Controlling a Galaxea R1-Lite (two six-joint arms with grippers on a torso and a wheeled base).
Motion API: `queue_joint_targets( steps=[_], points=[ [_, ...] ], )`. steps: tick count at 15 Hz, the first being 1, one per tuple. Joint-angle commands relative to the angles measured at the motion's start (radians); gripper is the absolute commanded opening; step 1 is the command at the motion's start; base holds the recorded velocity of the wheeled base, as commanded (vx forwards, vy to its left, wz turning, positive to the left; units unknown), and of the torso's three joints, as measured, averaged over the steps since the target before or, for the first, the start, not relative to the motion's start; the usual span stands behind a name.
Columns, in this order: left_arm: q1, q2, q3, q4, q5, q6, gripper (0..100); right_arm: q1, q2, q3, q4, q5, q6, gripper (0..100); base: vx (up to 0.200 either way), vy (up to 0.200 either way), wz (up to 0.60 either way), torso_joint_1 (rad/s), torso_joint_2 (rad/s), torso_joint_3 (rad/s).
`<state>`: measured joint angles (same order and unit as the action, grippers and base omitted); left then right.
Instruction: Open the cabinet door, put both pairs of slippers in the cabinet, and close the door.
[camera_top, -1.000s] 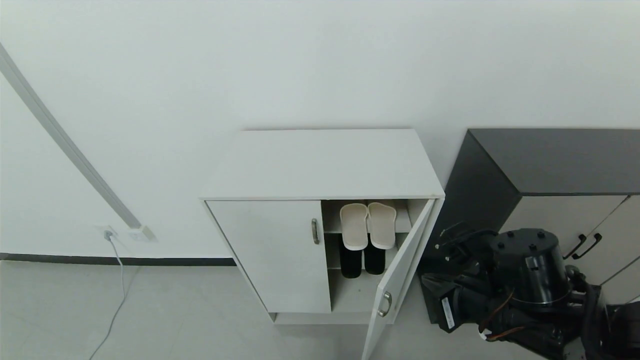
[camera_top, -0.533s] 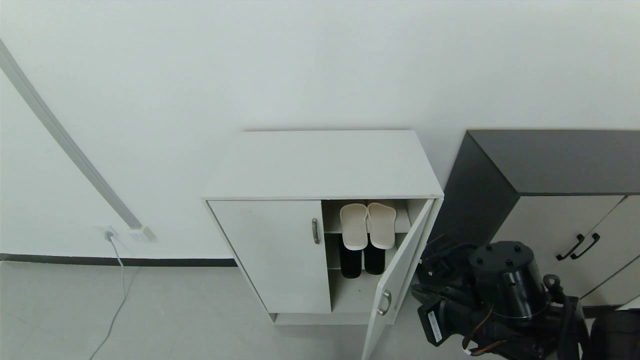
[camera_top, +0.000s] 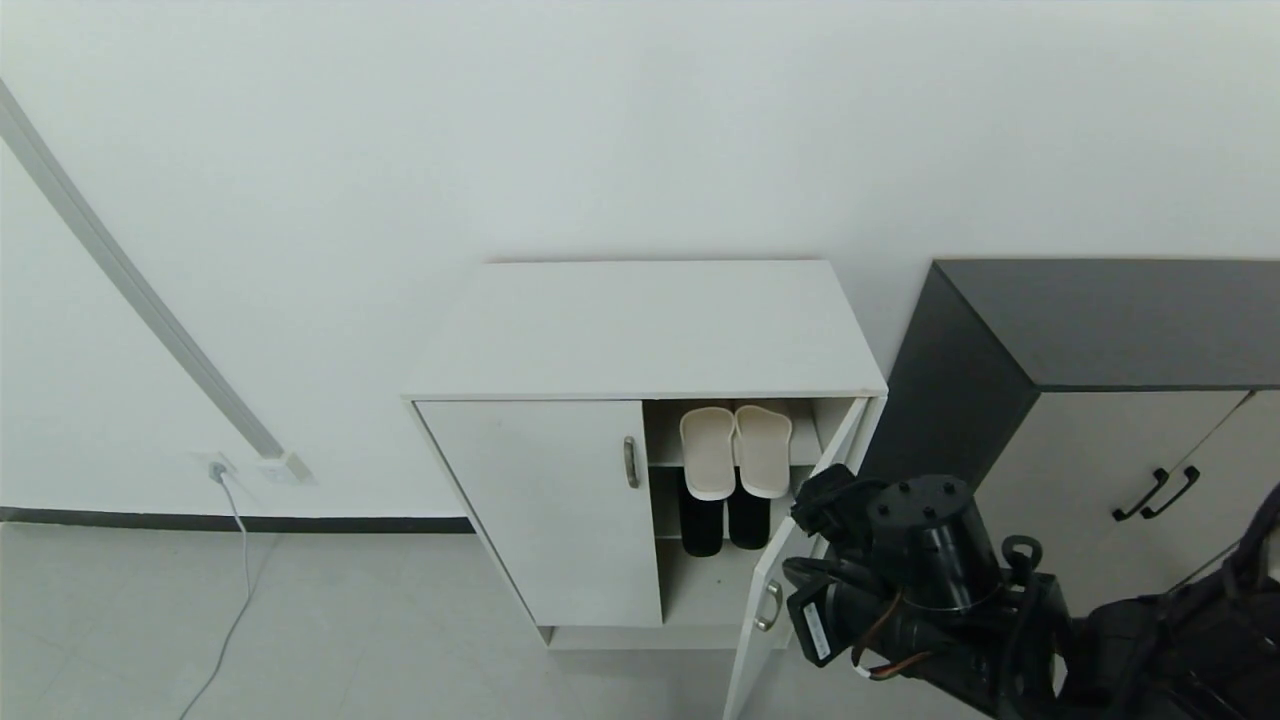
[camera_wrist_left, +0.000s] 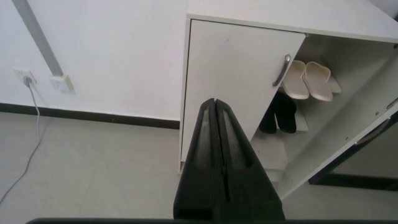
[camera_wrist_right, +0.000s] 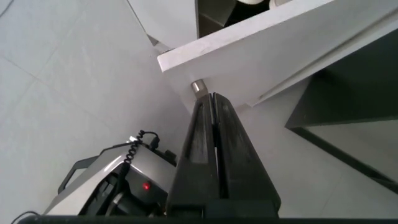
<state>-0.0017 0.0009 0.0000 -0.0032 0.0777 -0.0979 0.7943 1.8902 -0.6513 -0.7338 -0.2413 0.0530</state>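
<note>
- The white cabinet (camera_top: 650, 325) has its right door (camera_top: 757, 650) swung open.
- White slippers (camera_top: 712, 450) lie on the upper shelf, black slippers (camera_top: 702, 525) on the shelf below.
- Left pincer (camera_wrist_left: 214, 102): pressed together, empty, facing the cabinet front.
- Right pincer (camera_wrist_right: 213, 96): closed, empty, tip just beside the open door's handle (camera_wrist_right: 198, 86).

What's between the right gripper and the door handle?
Nothing. In the right wrist view the right gripper sits tip-first right beside the handle on the open door, with no gap I can make out.
</note>
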Motion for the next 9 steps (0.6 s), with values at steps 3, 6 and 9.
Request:
queue_joint_targets(
  steps=[3,6,9],
  points=[
    [0.000,0.001,0.000,-0.001,0.001,0.000,0,0.000,0.092,-0.091,-0.001,-0.001,-0.001,0,0.000,0.000,0.00,0.000,0.00,0.000],
    [0.000,0.001,0.000,-0.001,0.002,0.000,0,0.000,0.138,-0.142,-0.001,-0.020,-0.001,0,0.000,0.000,0.00,0.000,0.00,0.000],
    [0.000,0.001,0.000,0.000,0.004,0.000,0,-0.001,0.179,-0.200,0.001,-0.023,-0.002,0,0.000,0.000,0.00,0.000,0.00,0.000]
  ],
)
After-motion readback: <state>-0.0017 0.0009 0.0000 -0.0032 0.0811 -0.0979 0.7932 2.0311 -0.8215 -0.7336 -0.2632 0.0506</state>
